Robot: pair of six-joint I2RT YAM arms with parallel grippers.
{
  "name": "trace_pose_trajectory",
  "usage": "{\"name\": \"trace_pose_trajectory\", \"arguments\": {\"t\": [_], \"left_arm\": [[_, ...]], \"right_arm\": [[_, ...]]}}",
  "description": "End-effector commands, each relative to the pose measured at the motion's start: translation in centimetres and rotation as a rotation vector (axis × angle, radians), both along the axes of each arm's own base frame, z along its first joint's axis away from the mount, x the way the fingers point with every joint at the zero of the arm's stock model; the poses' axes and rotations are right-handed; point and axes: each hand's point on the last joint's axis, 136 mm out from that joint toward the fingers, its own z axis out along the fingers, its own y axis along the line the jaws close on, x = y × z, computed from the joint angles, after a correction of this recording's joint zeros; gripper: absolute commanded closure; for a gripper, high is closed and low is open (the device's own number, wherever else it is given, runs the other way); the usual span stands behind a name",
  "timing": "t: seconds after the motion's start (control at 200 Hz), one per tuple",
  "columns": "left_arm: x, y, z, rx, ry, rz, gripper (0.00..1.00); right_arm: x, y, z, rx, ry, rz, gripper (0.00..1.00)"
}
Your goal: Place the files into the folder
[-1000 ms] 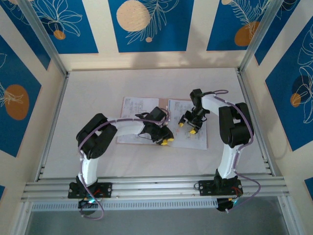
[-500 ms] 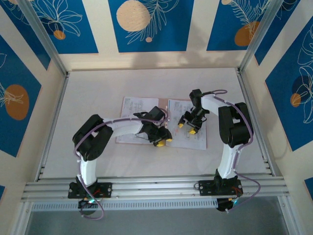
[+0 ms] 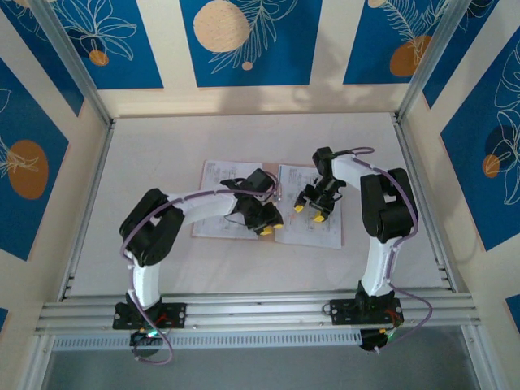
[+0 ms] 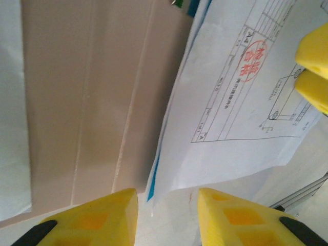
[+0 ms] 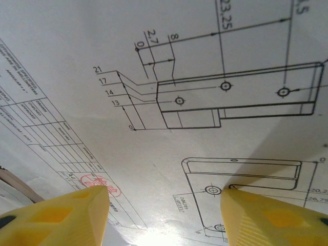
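Observation:
The tan folder (image 3: 342, 223) lies open in the middle of the table, its bare inside (image 4: 92, 102) close under my left wrist camera. The files (image 3: 313, 231) are white printed sheets spread over both halves. My left gripper (image 3: 272, 225) is open at the folder's middle near the front edge. Between its yellow fingers (image 4: 102, 215) hangs the raised corner of a drawing sheet (image 4: 241, 128) with a light blue edge, and nothing is clamped. My right gripper (image 3: 309, 212) is open low over the right sheet (image 5: 205, 61), its fingertips (image 5: 77, 210) straddling the printed drawing.
Aluminium rails (image 3: 260, 313) run along the table's near edge, and frame posts stand at both sides. Patterned blue and cream walls close in the table (image 3: 244, 138) on three sides. The two grippers are close together over the folder.
My left gripper has shifted a little back and left along the sheet's edge, and its elbow has swung left. The right gripper has hardly moved.

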Motion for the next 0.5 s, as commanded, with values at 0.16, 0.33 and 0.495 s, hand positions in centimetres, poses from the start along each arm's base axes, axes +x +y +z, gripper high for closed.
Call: {"name": "trace_pose_trajectory", "arguments": {"t": [0.16,0.33,0.495], "left_arm": [[1.9,0.0,-1.0,0.058,-0.030,-0.024,0.67],[1.9,0.2,-2.0,0.081,-0.026,-0.032,0.75],[1.8,0.3,-2.2,0.080,-0.025,-0.031,0.77]], "right_arm": [[0.5,0.8,-0.8,0.022,-0.013,0.042,0.40],[1.3,0.9,2.0,0.034,-0.082,0.025,0.39],[2.2,0.9,4.4,0.052,-0.125,-0.008,0.39]]}}
